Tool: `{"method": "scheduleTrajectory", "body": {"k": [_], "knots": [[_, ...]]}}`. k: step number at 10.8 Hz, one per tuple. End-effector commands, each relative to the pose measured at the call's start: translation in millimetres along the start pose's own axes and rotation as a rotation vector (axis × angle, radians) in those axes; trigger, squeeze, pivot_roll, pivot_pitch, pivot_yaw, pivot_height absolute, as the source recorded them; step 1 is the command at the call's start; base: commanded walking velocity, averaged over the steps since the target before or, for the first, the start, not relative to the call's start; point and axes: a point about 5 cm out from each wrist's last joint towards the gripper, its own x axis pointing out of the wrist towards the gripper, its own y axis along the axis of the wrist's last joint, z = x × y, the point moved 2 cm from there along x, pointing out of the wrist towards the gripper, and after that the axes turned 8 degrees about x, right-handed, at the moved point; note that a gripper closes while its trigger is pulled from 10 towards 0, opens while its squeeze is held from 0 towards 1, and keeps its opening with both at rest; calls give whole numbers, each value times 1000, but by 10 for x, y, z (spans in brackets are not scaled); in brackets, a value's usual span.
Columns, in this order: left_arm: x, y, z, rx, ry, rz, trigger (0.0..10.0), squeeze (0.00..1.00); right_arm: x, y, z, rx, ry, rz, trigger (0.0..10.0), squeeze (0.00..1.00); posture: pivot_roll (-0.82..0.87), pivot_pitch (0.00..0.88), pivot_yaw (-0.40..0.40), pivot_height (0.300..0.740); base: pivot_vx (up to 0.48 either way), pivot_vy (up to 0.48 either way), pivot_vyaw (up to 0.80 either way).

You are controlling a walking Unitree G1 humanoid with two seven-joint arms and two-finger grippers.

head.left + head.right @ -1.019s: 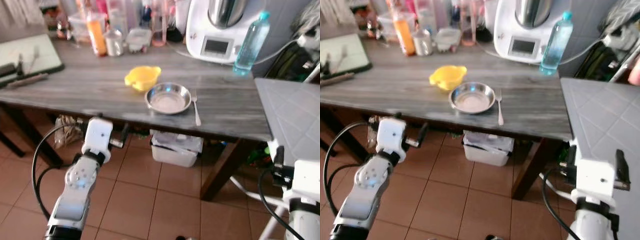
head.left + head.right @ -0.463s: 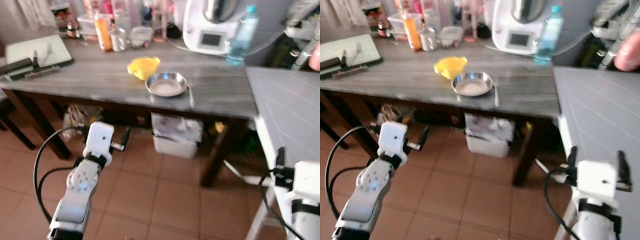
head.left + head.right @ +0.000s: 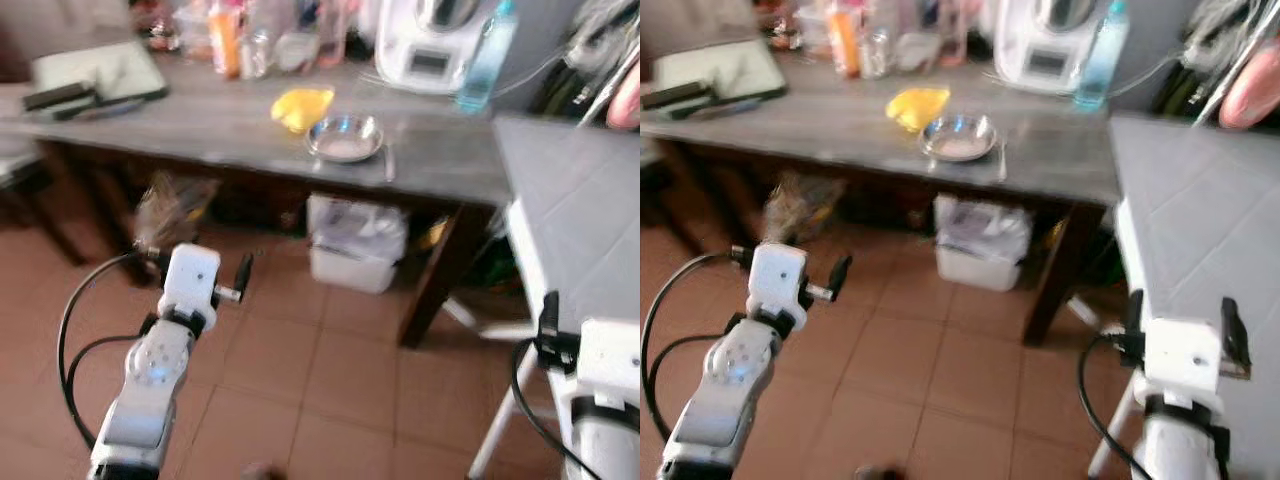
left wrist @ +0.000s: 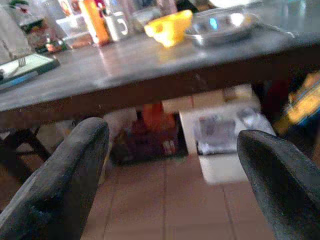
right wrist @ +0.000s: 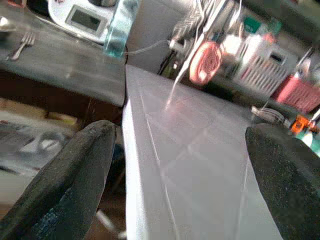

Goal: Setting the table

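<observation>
Steel bowl (image 3: 344, 139) beside yellow bowl (image 3: 300, 106)

I'm seeing a grey, streaky wood-grain table (image 3: 200, 125) carrying a bright yellow bowl (image 3: 297, 106), with a shiny silver dish (image 3: 345, 137) at its four o'clock. A pale blue clear bottle (image 3: 486, 58) is standing by a white appliance (image 3: 425, 45), and an orange bottle (image 3: 226, 27) is glowing at ten o'clock. The floor tiles (image 3: 300, 400) are showing terracotta; the side surface (image 3: 580, 220) is looking grey with a diagonal grid.
</observation>
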Motion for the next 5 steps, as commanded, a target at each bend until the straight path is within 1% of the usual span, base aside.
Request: {"method": "scheduleTrajectory", "body": {"k": [1,3,4,5], "knots": [[0,50,-3,17,0,16,10000,0,-10,-19,23,-9,-2,-8,10000,0,57,108,-13,740,-349,0,0],[-4,52,6,16,-2,16,10000,0,-5,-22,19,-11,1,-9,10000,0,56,107,-15,740,-349,0,0],[1,64,12,21,-6,30,10000,0,-4,-21,18,-12,2,-8,10000,0,56,107,-15,740,-274,0,0],[12,83,37,16,-33,52,10000,0,-2,-21,17,-13,3,-8,10000,0,53,104,-13,740,0,0,0]]}}
